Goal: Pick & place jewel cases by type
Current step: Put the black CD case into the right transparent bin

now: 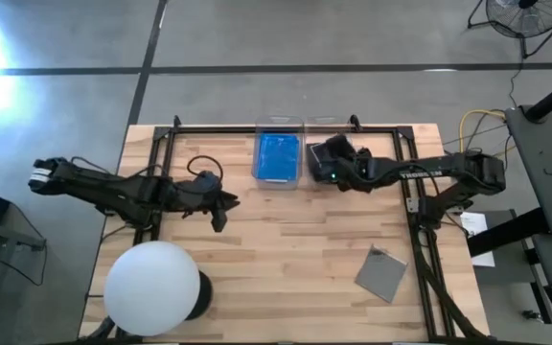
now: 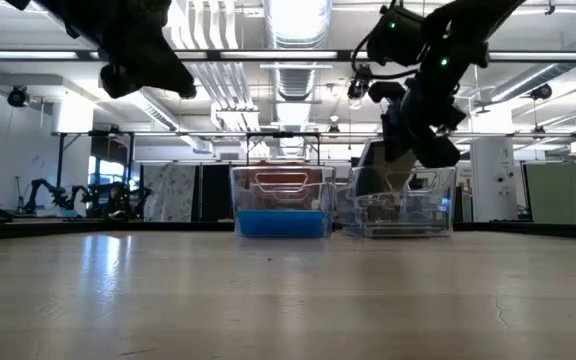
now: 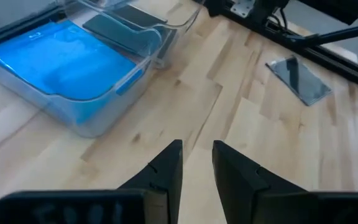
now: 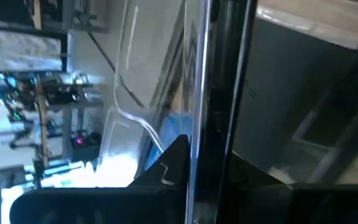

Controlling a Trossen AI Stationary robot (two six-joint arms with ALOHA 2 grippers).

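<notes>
My right gripper is pinching a grey case over the right bin, far side. Blue cases are lying in the left bin. Another grey case is lying near-right. Left gripper is hovering, fingers slightly apart.

Left arm: matte black, jointed links, showing a white end cap at its shoulder end and a black cable looping over the wrist. Left gripper: two flat, dark, wedge-shaped fingers tapering to blunt tips, their inner edges catching pale light, with a wide black block sitting behind the fingers.

Right arm: matte black links carrying faint pale lettering along the forearm, with small green indicator lights glowing near the wrist. Right gripper: dark angular fingers, a black housing lying directly behind them.
</notes>
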